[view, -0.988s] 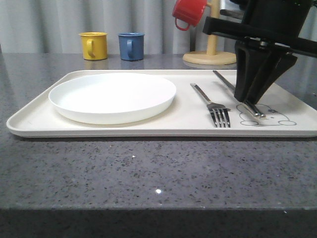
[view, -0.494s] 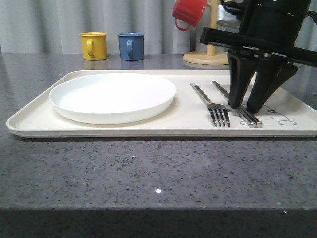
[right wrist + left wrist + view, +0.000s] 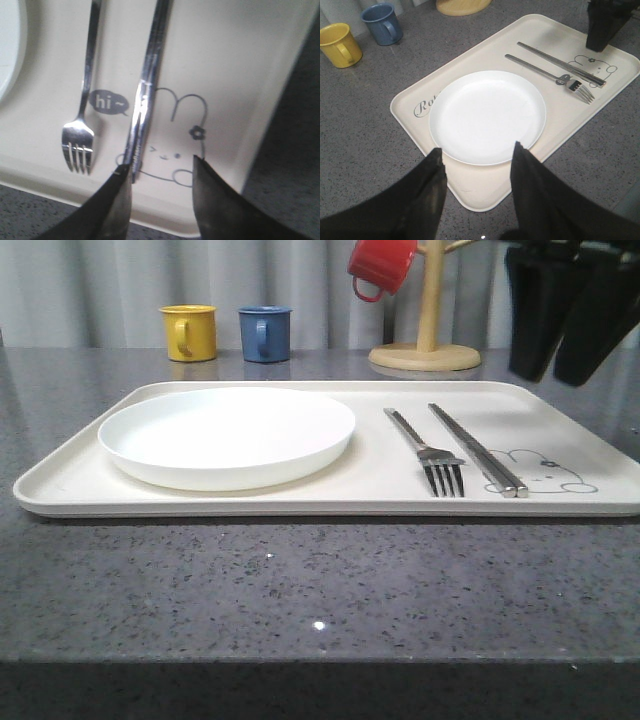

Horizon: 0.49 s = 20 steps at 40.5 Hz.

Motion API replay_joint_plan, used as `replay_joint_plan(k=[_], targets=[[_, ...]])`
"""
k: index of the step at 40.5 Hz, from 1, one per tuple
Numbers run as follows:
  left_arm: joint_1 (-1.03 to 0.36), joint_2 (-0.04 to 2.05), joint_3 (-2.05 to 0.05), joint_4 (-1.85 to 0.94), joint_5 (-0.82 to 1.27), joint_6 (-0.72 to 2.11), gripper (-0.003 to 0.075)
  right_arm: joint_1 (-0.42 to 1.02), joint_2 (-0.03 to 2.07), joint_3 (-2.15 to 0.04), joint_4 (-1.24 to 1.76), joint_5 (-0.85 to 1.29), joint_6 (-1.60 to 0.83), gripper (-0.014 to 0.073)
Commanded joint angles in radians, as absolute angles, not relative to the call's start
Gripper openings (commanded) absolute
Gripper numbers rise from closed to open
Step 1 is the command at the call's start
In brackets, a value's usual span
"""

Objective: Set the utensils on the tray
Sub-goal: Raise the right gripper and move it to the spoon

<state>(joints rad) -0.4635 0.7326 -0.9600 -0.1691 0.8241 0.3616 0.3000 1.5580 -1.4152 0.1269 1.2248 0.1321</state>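
The cream tray (image 3: 330,502) lies on the grey counter. On it rest the round white plate (image 3: 228,435) at the left, the silver fork (image 3: 430,452) and the flat metal chopsticks (image 3: 478,448) at the right, beside the rabbit drawing. My right gripper (image 3: 553,375) hangs open above the tray's far right corner, holding nothing. From its wrist view, the right gripper (image 3: 160,165) is above the chopsticks' (image 3: 147,85) near end and the fork (image 3: 85,100). My left gripper (image 3: 477,150) is open and empty, high over the tray's (image 3: 480,192) near-left corner and the plate (image 3: 487,116).
A yellow mug (image 3: 190,332) and a blue mug (image 3: 265,333) stand behind the tray. A red mug (image 3: 382,265) hangs on a wooden mug tree (image 3: 428,330) at the back right. Bare counter runs in front of the tray to the table's front edge.
The right gripper opened and let go of the chopsticks, which now lie flat on the tray. It then rose up and to the right, clear of them.
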Motion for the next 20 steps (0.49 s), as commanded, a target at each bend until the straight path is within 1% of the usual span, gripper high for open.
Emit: replay_joint_plan(k=[1,4,12,20], targets=[[-0.471,0.729,-0.984,-0.183,0.751,0.356,0.0292,0.277,1.458,-1.445,0.026,1.291,0.114,0.0325],[-0.471,0.729,-0.984,-0.183,0.751,0.356,0.0292,0.236,1.426,-1.444,-0.010,1.312,0.114,0.0322],[-0.471,0.729,-0.984,-0.183,0.751,0.356,0.0292,0.065,1.406,-1.440,-0.027,1.343,0.109,0.0321],[-0.471,0.729,-0.984,-0.183,0.751,0.356,0.0292,-0.074,1.424,-1.397,-0.027,1.337,0.022,0.0321]])
